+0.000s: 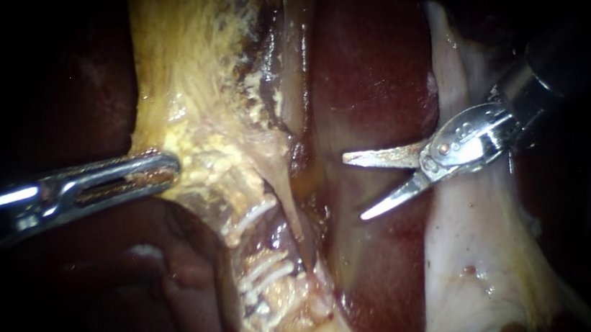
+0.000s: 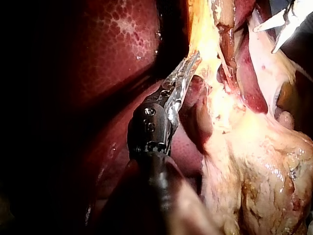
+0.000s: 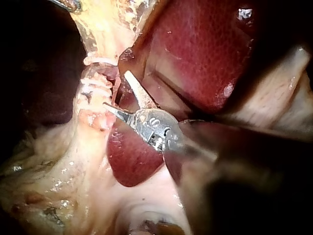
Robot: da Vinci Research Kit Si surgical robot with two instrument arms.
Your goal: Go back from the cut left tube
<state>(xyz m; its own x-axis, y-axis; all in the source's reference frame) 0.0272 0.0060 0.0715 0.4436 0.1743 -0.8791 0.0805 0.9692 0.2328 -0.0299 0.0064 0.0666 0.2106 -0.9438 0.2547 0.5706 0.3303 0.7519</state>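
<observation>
The left tube [image 1: 263, 191] runs down the yellow fatty tissue [image 1: 193, 74], with white clips [image 1: 250, 217] above a dark gap and more clips [image 1: 271, 271] below it. My right instrument [image 1: 353, 188] has two pointed blades standing open over the dark red liver [image 1: 366, 72], to the right of the tube and clear of it. In the right wrist view the open blades [image 3: 116, 89] lie just beside the clips [image 3: 95, 78]. My left instrument [image 1: 165, 168] is shut on the yellow tissue's edge, as the left wrist view [image 2: 188, 66] also shows.
Pale, smooth tissue [image 1: 476, 242] lies under the right instrument's shaft. More liver [image 2: 122, 44] lies beside the left instrument. In the left wrist view the right instrument [image 2: 265, 40] shows far ahead.
</observation>
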